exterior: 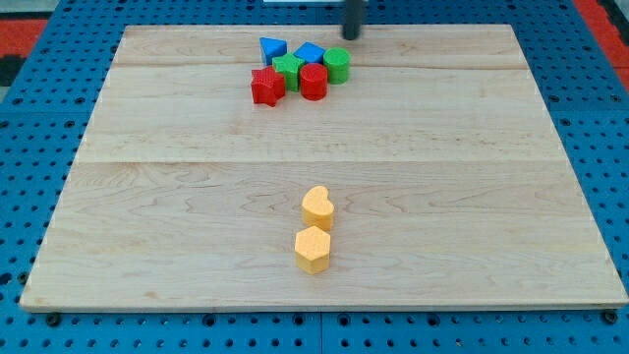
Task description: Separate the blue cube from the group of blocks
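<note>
The blue cube [311, 53] sits at the top of a tight group near the board's top edge. Around it are a blue triangular block [272, 49] to the left, a green block [288, 69] just below left, a green cylinder [336, 66] to the right, a red cylinder [314, 82] below, and a red star-shaped block [266, 87] at the lower left. My tip [350, 35] is at the view's top, just up and right of the blue cube and above the green cylinder, apart from both.
A yellow heart-shaped block [317, 207] and a yellow hexagonal block [313, 250] stand together in the lower middle of the wooden board [147, 197]. Blue pegboard surrounds the board.
</note>
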You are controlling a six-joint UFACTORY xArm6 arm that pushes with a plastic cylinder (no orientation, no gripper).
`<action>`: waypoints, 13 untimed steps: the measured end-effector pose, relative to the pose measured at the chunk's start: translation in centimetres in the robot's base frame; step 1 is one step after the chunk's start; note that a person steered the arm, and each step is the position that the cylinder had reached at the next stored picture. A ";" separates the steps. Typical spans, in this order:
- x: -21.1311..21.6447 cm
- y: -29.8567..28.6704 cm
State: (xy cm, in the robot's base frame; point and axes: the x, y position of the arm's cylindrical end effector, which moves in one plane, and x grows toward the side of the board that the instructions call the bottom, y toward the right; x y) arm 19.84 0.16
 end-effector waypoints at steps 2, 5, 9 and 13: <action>2.8 -11.8; 5.6 1.5; 14.2 2.0; 21.1 11.6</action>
State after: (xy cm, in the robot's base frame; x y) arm 40.94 11.77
